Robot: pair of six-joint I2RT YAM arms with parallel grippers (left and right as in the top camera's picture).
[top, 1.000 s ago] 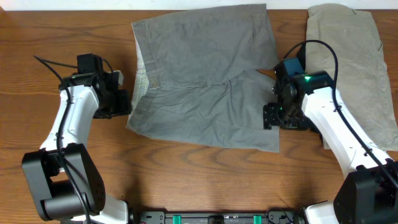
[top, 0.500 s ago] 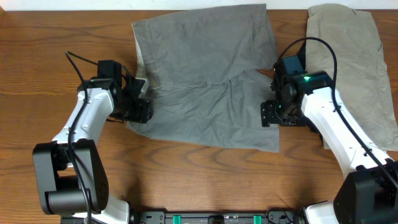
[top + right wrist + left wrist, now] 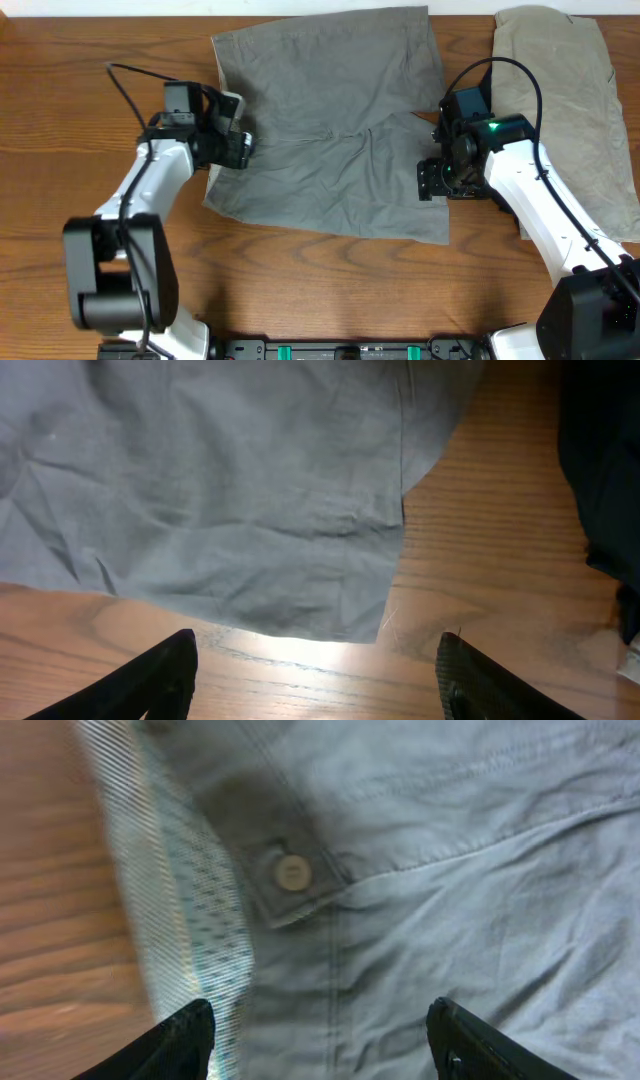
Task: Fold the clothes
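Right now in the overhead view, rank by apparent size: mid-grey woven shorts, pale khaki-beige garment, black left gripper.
1. Mid-grey woven shorts, largest.
2. Pale khaki-beige garment, partly hidden by the right arm, so its full extent is unsure.
3. Black left gripper, smallest.

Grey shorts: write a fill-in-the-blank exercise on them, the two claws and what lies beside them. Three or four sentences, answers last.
The left claw hangs open over the shorts' waistband, where a round pale ____ shows.
The right claw is at the shorts' leg hem, its jaws ____.
In the overhead view, the khaki garment lies to the ____ of the shorts.
Both garments rest on a ____ table.
Missing words: button; open; right; wooden.
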